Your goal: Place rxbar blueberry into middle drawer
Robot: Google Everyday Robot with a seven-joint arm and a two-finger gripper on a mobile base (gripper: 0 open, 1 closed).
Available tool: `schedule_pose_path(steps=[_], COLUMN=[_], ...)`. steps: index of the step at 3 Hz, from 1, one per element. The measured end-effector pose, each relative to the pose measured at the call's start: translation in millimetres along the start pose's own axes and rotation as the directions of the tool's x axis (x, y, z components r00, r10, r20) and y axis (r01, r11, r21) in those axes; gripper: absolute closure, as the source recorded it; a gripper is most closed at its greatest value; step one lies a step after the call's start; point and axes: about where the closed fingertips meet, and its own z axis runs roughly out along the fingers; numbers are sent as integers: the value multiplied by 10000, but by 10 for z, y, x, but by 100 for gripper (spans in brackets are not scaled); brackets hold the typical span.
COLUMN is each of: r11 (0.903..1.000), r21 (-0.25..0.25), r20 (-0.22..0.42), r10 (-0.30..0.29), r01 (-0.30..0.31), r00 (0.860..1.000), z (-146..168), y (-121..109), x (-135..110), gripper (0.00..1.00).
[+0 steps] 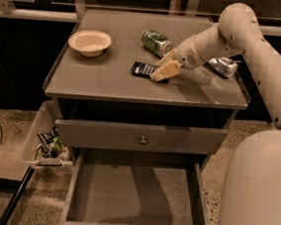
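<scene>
Hand point(163, 72) is down at the counter point(108, 84), its tip against one end of the rxbar blueberry point(143, 69), which lies flat just beside it on the bowl point(90, 42) side, seemingly lined up for a pick; whether it is spread or pinching I cannot tell. Well below the hand, the middle drawer point(132, 196) stands pulled out to receive the bar.
</scene>
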Motion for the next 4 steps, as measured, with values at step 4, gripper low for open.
schedule_pose_path(steps=[4], r11=[9999], r21=[-170], r20=[130], r10=[-23], r01=[25], r00=[9999], z=[10], y=[85], x=[5], gripper=[100])
